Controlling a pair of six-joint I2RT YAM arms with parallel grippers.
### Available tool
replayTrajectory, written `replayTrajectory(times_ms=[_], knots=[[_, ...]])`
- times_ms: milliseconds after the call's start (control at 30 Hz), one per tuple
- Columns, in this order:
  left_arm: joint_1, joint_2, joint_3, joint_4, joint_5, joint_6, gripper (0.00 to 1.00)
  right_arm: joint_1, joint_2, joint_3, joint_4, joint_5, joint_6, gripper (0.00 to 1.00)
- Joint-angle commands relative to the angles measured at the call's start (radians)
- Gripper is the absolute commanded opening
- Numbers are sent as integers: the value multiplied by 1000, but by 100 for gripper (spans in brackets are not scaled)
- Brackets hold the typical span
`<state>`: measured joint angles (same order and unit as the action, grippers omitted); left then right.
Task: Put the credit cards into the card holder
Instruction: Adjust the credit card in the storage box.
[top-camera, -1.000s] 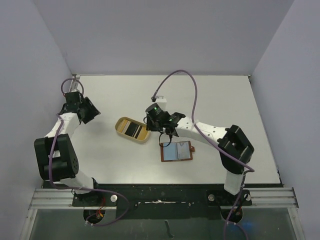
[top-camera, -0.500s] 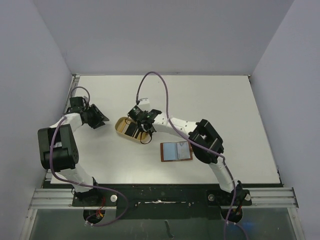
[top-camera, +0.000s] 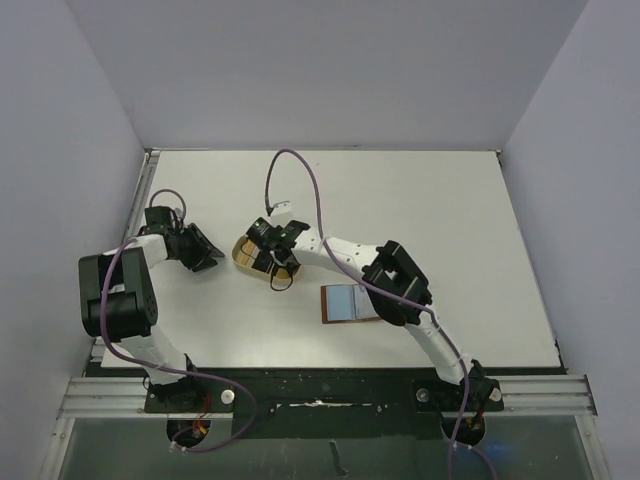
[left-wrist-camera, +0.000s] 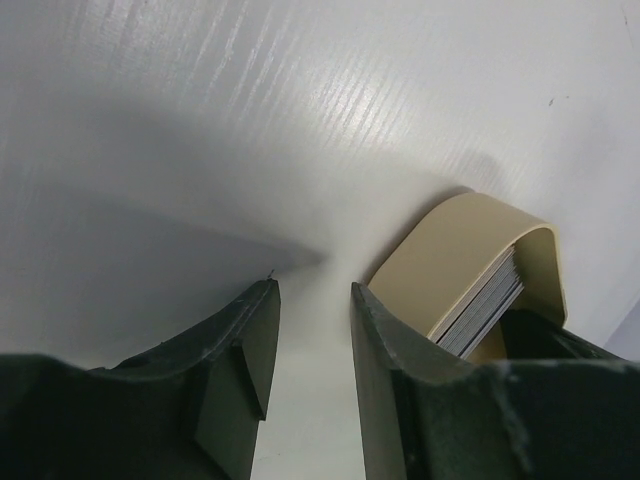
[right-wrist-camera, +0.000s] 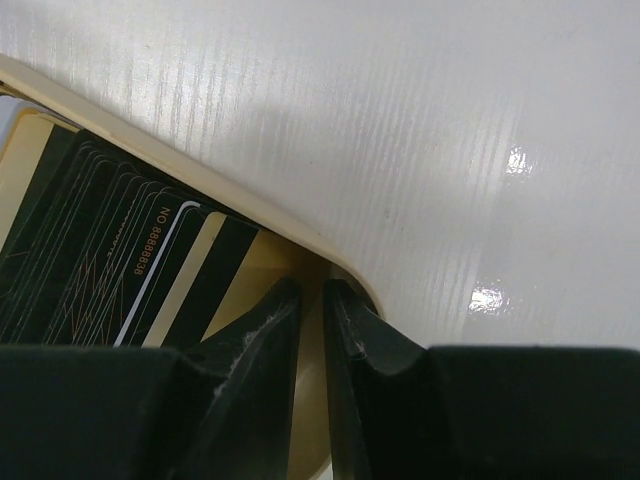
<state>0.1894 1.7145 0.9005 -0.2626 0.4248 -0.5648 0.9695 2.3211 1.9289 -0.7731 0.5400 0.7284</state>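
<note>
The credit cards (right-wrist-camera: 110, 270) lie as a dark stack in a tan oblong tray (right-wrist-camera: 200, 190); from the left wrist view I see the stack's grey edges (left-wrist-camera: 485, 300). My right gripper (right-wrist-camera: 312, 300) is down inside the tray beside the cards. Its jaws are a narrow gap apart and only the tray's floor shows between them. My left gripper (left-wrist-camera: 312, 320) is open over bare table just left of the tray (left-wrist-camera: 450, 260). The card holder (top-camera: 366, 308) lies open on the table to the right, with a pale blue card (top-camera: 345, 300) on its left half.
In the top view the tray (top-camera: 239, 255) sits left of the table's centre, with the left gripper (top-camera: 208, 255) at its left end and the right gripper (top-camera: 262, 258) over it. The right arm stretches across above the card holder. Walls enclose three sides of the table.
The right gripper moved down into the tray and narrowed its jaws. The left gripper moved right and down toward the tray's left end, closing somewhat.
</note>
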Motion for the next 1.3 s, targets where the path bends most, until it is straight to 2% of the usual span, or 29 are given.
replayTrajectory(times_ms=[0, 300, 700, 867, 1267], knots=[[3, 25, 37, 55, 39, 2, 33, 9, 53, 48, -48, 28, -1, 18], [-25, 71, 54, 59, 104, 4, 33, 8, 129, 118, -16, -48, -1, 18], [-47, 51, 11, 115, 200, -41, 33, 8, 129, 110, 123, -144, 28, 18], [-52, 36, -18, 152, 247, -65, 33, 6, 136, 110, 157, -140, 63, 18], [-53, 22, -23, 180, 257, -77, 32, -12, 126, 81, 247, -118, 235, 18]])
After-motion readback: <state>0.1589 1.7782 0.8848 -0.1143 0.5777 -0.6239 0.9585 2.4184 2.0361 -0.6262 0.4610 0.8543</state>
